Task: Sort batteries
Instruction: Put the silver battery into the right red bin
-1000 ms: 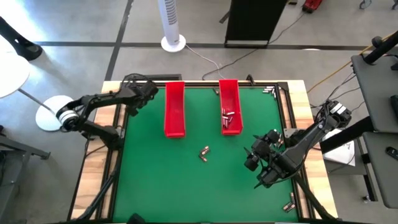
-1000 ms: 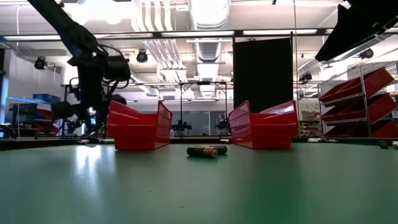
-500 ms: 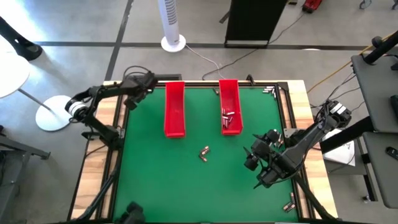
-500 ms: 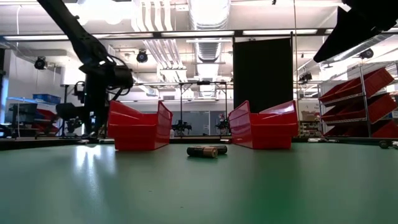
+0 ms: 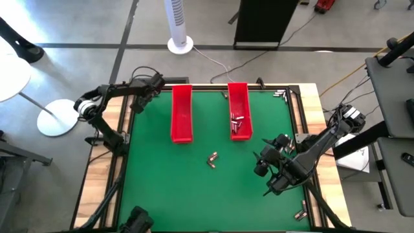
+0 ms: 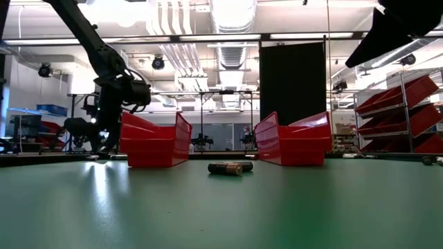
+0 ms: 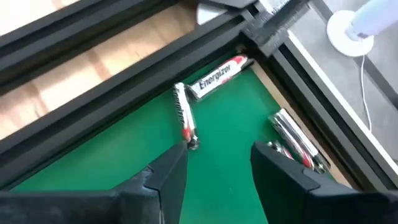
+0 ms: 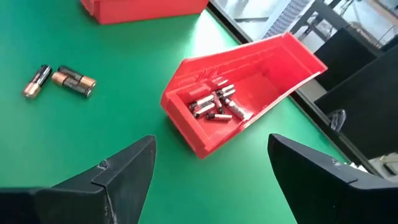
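Batteries (image 7: 186, 118), thin shiny metal cylinders, lie loose in the far-left corner of the green felt worktop (image 7: 236, 155), against its black frame; two more sit mid-worktop (image 5: 212, 158), others in the right red plastic tray (image 5: 239, 110). Left gripper (image 7: 214, 165) hovers over the corner pile, half-open, empty. Right gripper (image 8: 211, 168) waits wide open, empty. Best: straddle one battery crosswise, clear of the frame rail.

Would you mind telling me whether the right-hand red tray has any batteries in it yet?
Yes. The right red tray holds a small cluster of batteries at its near end.
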`<act>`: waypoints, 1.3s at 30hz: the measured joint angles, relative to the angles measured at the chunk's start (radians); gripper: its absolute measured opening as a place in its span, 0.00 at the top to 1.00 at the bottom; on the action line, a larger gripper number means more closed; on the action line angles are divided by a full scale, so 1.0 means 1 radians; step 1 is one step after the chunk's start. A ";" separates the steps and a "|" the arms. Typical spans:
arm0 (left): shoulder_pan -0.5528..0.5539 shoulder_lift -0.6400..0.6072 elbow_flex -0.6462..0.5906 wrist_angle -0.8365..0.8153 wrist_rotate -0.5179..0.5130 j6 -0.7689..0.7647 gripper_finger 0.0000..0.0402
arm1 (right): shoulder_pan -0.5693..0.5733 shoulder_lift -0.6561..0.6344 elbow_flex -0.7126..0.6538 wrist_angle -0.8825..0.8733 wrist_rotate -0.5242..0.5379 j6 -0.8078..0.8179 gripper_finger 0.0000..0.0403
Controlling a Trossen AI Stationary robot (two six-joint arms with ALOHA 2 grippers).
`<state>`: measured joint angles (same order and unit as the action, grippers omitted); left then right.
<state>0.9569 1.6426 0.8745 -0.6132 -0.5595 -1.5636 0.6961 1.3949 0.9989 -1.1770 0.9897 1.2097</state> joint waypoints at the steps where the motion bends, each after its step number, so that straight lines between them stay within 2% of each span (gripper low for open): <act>1: 0.000 -0.001 0.000 -0.009 -0.003 -0.020 0.61 | -0.003 0.000 0.000 0.003 0.007 -0.003 0.25; 14: -0.071 -0.003 -0.019 -0.148 -0.054 -0.340 0.63 | -0.032 0.000 0.000 0.012 0.007 -0.017 0.19; 23: -0.047 0.035 -0.017 -0.106 -0.064 -0.337 0.63 | -0.031 0.000 -0.001 0.015 0.006 -0.010 0.22; 27: -0.041 0.060 0.019 -0.139 -0.071 -0.382 0.63 | -0.031 0.000 -0.011 0.017 0.006 -0.008 0.23; 34: -0.024 0.195 0.155 -0.209 -0.078 -0.306 0.63 | -0.042 -0.052 -0.063 0.013 -0.001 0.051 0.25; 39: -0.031 0.303 0.241 -0.280 -0.044 -0.400 0.63 | -0.042 -0.100 -0.103 0.015 -0.021 0.075 0.24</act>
<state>0.9257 1.9458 1.1152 -0.8928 -0.6039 -1.9637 0.6537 1.2949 0.8956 -1.1617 0.9688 1.2845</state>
